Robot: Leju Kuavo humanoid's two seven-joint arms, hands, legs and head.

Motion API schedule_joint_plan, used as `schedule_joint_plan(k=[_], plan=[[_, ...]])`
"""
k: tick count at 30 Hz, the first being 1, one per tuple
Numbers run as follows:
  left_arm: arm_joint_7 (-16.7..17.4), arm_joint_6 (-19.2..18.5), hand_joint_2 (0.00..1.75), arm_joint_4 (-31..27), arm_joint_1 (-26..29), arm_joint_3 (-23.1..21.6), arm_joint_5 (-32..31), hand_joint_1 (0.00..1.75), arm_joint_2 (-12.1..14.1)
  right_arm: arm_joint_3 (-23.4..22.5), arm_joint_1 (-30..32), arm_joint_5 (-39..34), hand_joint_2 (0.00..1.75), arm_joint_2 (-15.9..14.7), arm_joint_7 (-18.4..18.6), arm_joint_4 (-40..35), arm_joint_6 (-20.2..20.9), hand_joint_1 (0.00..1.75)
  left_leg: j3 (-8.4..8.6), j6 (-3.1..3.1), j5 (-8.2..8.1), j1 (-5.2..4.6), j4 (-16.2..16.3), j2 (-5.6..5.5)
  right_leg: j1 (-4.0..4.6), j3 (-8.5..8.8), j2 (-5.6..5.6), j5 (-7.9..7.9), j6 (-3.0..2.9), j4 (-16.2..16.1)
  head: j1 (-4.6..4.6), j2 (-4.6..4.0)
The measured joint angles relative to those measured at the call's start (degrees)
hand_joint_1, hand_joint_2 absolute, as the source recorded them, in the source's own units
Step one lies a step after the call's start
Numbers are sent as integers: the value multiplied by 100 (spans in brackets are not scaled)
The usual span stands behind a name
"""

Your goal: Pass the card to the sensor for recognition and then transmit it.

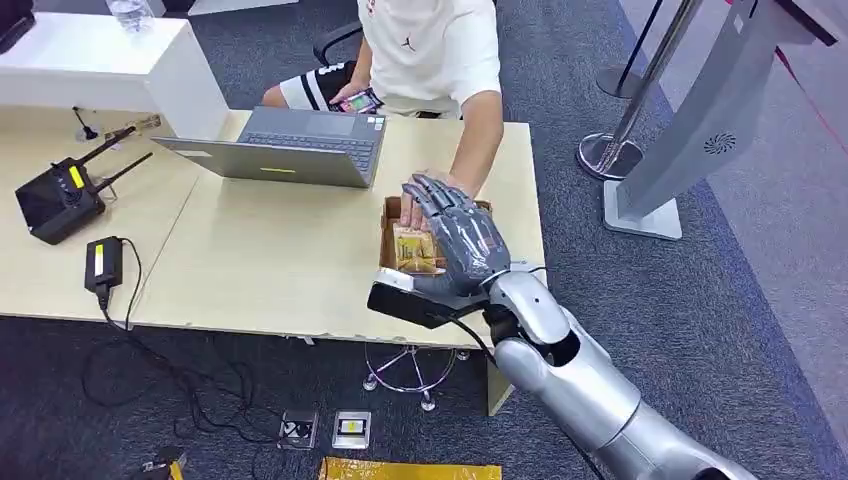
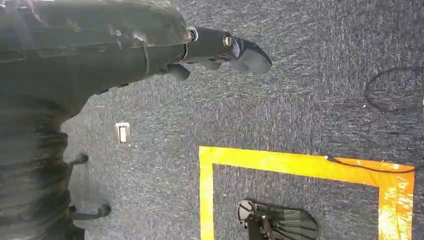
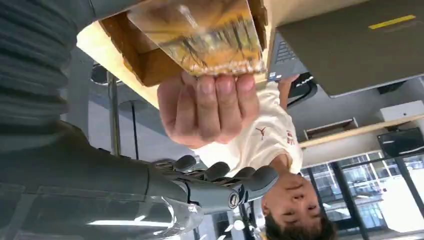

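Head view: the right hand (image 1: 455,238) extends over the far right part of the table (image 1: 250,270), fingers spread and pointing away from the robot, above an open cardboard box (image 1: 388,238). A card (image 1: 415,250) in a clear sleeve is held above the box, partly covered by the right hand. A person's hand (image 1: 420,195) reaches from the far side and holds the far end of the card, just beyond the robot's fingertips. The person sits behind the table in a white shirt. A grey laptop (image 1: 290,148) stands left of the box. A black remote (image 1: 58,195) with antennas and a black adapter (image 1: 103,262) lie at the table's left side. A grey stand (image 1: 700,120) rises on the carpet at right.

Left wrist view: the left hand (image 2: 220,50) hangs over blue-grey carpet (image 2: 300,110), fingers apart and gripping nothing. Yellow tape (image 2: 300,164) marks a rectangle on the floor.

Right wrist view: the right hand (image 3: 220,182) is released, fingers extended, grasping nothing. The person's hand (image 3: 210,107) grips the edge of the card (image 3: 210,35), which is above the box (image 3: 135,55). The robot's fingers are apart from the card.
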Motion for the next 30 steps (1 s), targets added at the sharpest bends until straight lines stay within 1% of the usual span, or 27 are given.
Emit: schedule_joint_plan(k=[8, 9, 10, 11, 12, 13, 15, 16, 18, 19, 20, 21, 24, 25, 27, 28, 30], plan=[[0, 9, 175, 0, 7, -44, -59, 0, 2, -68, 139, 144, 175, -2, -7, 52, -481, 0, 2, 0, 0, 0, 1, 2, 0, -3, 9, 1, 0, 0, 0, 0], [0, 11, 175, 0, 9, -57, -72, 0, 2, -85, 158, 179, 175, -2, -9, 52, -540, 7, 2, 0, 0, 0, 1, 3, 0, -3, 11, 1, 0, 0, 0, 0], [0, 15, 175, 0, 11, -76, -74, 0, 2, -120, 184, 203, 175, -2, -11, 50, -625, 45, 2, 0, 0, 0, 1, 4, 0, -4, 13, 1, 0, 0, -2, 0], [0, 22, 175, 0, 13, -81, -79, 0, 2, -142, 204, 208, 175, -2, -11, 50, -693, 45, 2, 0, 0, 0, 1, 6, 0, -4, 14, 1, 0, 0, 0, 0], [0, 26, 175, 0, 14, -83, -81, 0, 2, -164, 220, 221, 175, -4, -13, 50, -735, 94, 2, 0, 0, 0, 1, 7, 0, -5, 16, 1, 0, 0, 0, 0], [-2, 39, 175, 0, 14, -85, -83, 0, 2, -203, 244, 243, 175, -4, -24, 50, -822, 152, 2, 0, 0, 0, 1, 8, 0, -5, 16, 1, 0, 0, -2, 0], [-4, 59, 175, 0, 15, -87, -90, 0, 0, -267, 289, 280, 175, -4, -39, 50, -995, 159, 2, 0, 0, 0, 1, 8, 0, -5, 16, 1, 0, 0, 0, 0], [-7, 61, 175, 2, 16, -87, -92, 0, 0, -306, 317, 297, 175, -4, -53, 48, -1060, 166, 2, 0, 0, 0, 1, 8, 0, -5, 16, 1, 0, 0, 0, 0], [-13, 61, 175, 2, 17, -87, -98, 0, 0, -369, 355, 306, 175, -2, -81, 46, -1184, 164, 2, 0, 0, 0, 1, 9, 0, -5, 16, 1, 0, 0, 0, 0], [-15, 63, 175, 2, 16, -90, -101, 0, 0, -391, 370, 315, 175, -2, -85, 46, -1233, 168, 2, 0, 0, 0, 1, 9, 0, -5, 16, 1, 0, 0, 0, 0], [-15, 63, 175, 4, 17, -90, -101, 0, 0, -406, 384, 323, 175, -2, -87, 46, -1252, 166, 2, 0, 0, 0, 1, 9, 0, -5, 17, 1, 0, 0, 0, 0], [-17, 63, 175, 4, 17, -90, -103, 0, 0, -431, 403, 334, 175, -2, -90, 44, -1270, 169, 2, 0, 0, 0, 1, 9, 0, -5, 16, 1, 0, 0, 0, 0], [-20, 63, 175, 9, 18, -92, -116, 0, 0, -492, 434, 389, 175, -2, -83, 33, -1285, 169, 2, 0, 0, 0, 1, 10, 0, -5, 17, 1, 0, 0, -2, 0], [-20, 63, 175, 9, 18, -94, -118, 0, 0, -505, 437, 400, 175, -2, -79, 31, -1289, 166, 2, 0, 0, 0, 1, 11, 0, -5, 18, 1, 0, 0, -2, 0], [-20, 63, 175, 13, 18, -101, -118, 0, 0, -533, 447, 407, 175, -2, -72, 31, -1292, 173, 3, 0, 0, 0, 1, 11, 0, -5, 18, 1, 0, 0, -2, 0], [-20, 63, 175, 15, 18, -103, -118, 0, 0, -538, 452, 409, 175, -2, -70, 31, -1296, 168, 3, 0, 0, 0, 1, 11, 0, -5, 18, 1, 0, 0, 0, 0], [-20, 59, 175, 20, 18, -109, -118, 0, 0, -540, 467, 415, 175, -2, -61, 31, -1305, 169, 3, 0, 0, 0, 1, 12, 0, -5, 18, 1, 0, 0, -2, 0]])
